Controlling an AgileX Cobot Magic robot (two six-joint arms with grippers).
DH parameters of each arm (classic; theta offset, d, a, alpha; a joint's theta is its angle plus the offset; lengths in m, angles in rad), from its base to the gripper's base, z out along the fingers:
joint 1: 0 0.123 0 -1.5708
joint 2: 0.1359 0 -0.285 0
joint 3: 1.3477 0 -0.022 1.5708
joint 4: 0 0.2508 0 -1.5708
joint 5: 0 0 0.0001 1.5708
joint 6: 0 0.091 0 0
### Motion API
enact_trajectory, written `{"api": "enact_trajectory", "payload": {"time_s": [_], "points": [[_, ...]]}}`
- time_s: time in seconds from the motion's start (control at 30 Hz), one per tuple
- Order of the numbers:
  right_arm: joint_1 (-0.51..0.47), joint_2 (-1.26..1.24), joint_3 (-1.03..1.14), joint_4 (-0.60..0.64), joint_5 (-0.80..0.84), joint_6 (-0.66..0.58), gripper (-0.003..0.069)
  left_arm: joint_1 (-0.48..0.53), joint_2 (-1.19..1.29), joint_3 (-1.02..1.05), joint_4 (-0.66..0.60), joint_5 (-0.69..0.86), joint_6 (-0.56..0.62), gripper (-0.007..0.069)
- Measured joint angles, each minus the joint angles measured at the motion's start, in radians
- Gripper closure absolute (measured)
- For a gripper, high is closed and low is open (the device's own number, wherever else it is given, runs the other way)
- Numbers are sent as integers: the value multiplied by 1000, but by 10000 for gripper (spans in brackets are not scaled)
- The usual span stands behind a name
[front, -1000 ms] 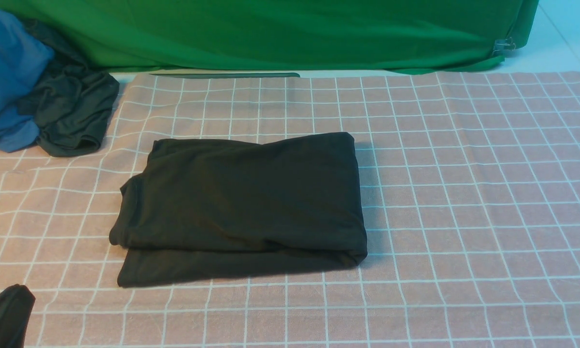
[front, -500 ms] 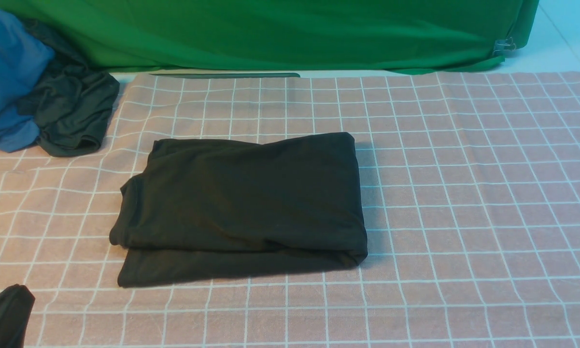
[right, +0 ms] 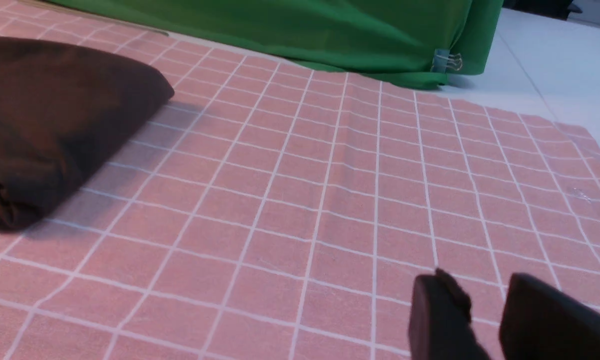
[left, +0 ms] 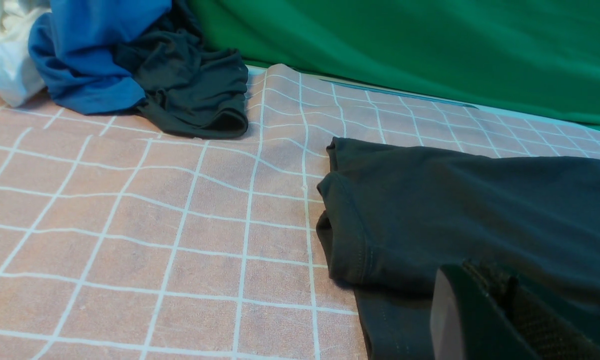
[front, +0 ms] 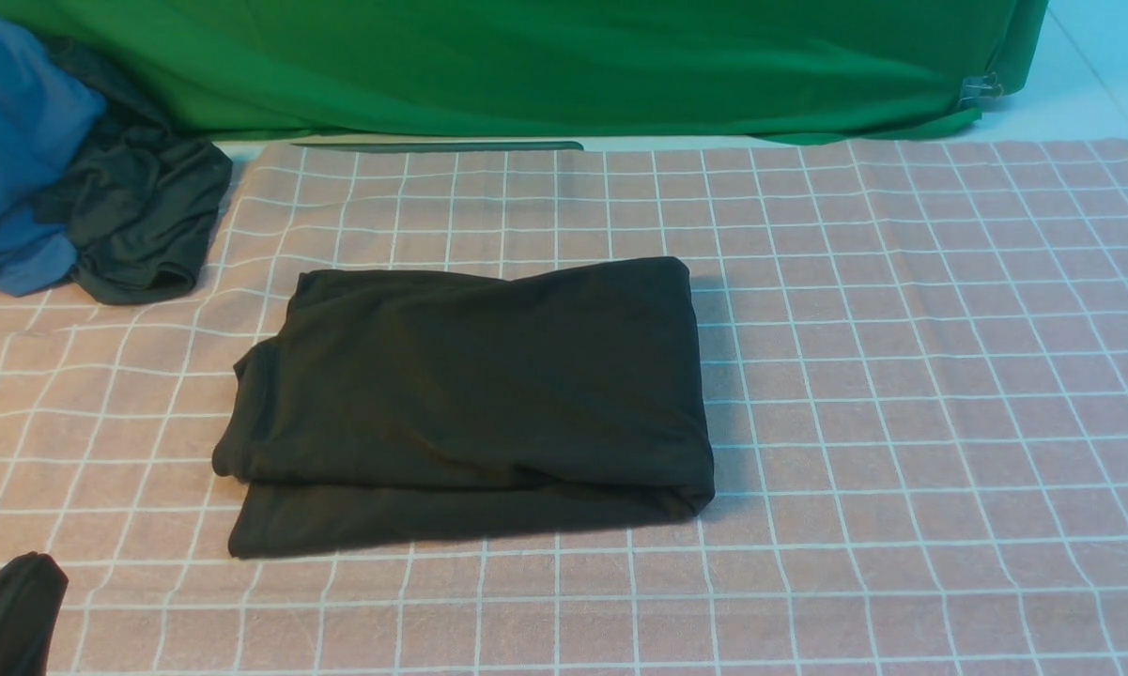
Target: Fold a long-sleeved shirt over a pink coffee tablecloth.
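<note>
Folded into a compact rectangle, the long-sleeved shirt (front: 470, 404) lies on the middle of the pink coffee tablecloth (front: 902, 376), print and collar tucked out of sight, edges roughly stacked; probably placed centrally so both arms reach it evenly. Judged from this, task essentially complete.

Left of the shirt, at the tablecloth's far corner: a blue garment (front: 19, 150) and a smaller dark garment (front: 136, 225), heaped aside, likely to keep the working area free. Beyond the shirt: green cloth (front: 526, 66) as backdrop.

Left gripper (left: 504, 320) clenched, empty, hovering just beside the shirt's near left corner. Right gripper (right: 484, 320) parted with a narrow gap, grasping nothing, well apart from the shirt on its right, above bare tablecloth.
</note>
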State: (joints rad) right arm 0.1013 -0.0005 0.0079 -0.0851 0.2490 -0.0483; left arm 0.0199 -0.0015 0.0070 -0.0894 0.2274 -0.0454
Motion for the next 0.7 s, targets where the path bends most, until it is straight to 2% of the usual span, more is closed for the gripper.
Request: {"api": "enact_trajectory", "payload": {"time_s": [0.7], "points": [[-8,0,0,0,4,12,422,0,0,0,1,0,0,611]]}}
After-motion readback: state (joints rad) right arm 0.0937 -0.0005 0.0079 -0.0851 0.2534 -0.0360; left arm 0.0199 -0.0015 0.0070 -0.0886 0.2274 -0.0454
